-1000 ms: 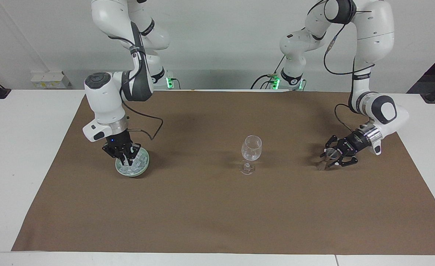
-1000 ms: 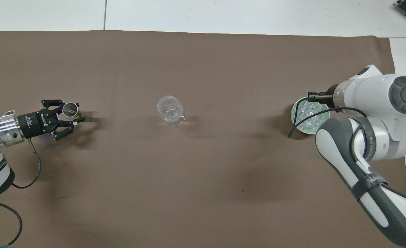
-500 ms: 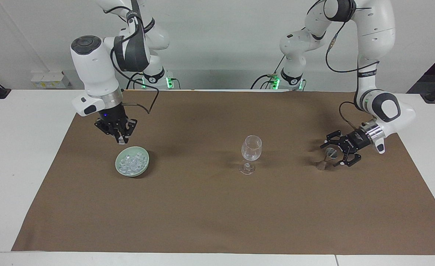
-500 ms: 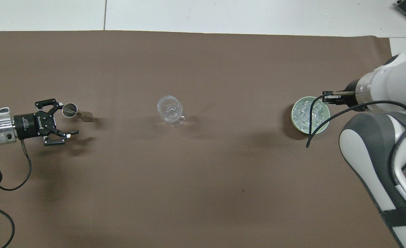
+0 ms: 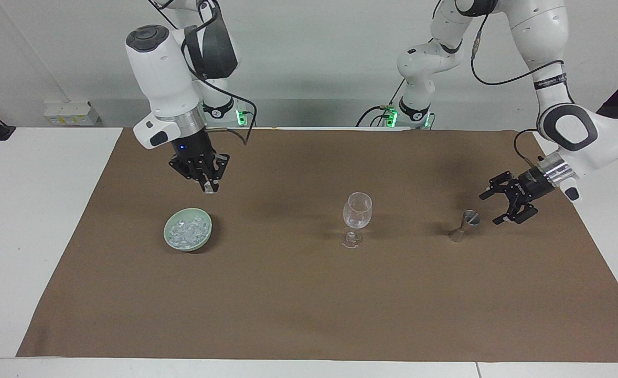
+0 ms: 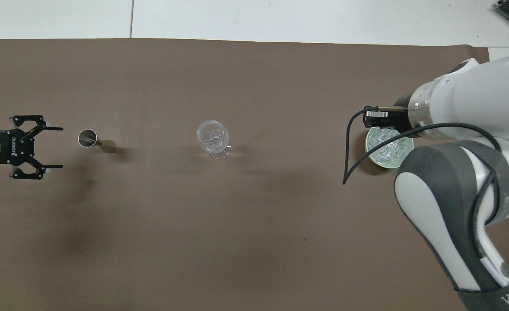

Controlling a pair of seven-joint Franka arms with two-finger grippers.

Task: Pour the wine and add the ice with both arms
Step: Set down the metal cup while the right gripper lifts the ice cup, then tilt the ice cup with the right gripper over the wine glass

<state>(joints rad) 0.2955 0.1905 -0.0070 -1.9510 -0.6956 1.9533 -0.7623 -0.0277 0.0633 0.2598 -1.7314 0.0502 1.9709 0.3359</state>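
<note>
The ice, small glassy cubes heaped in a green bowl toward the right arm's end, lies under the raised right gripper, pinched on what may be one cube, while the left gripper gapes empty beside the jigger.

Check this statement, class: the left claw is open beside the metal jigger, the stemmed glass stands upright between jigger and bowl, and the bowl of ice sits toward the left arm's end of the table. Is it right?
Not quite. The facing view shows the bowl of ice toward the right arm's end of the table, not the left's. The rest holds: the left claw is open beside the jigger, and the glass stands upright between them.
</note>
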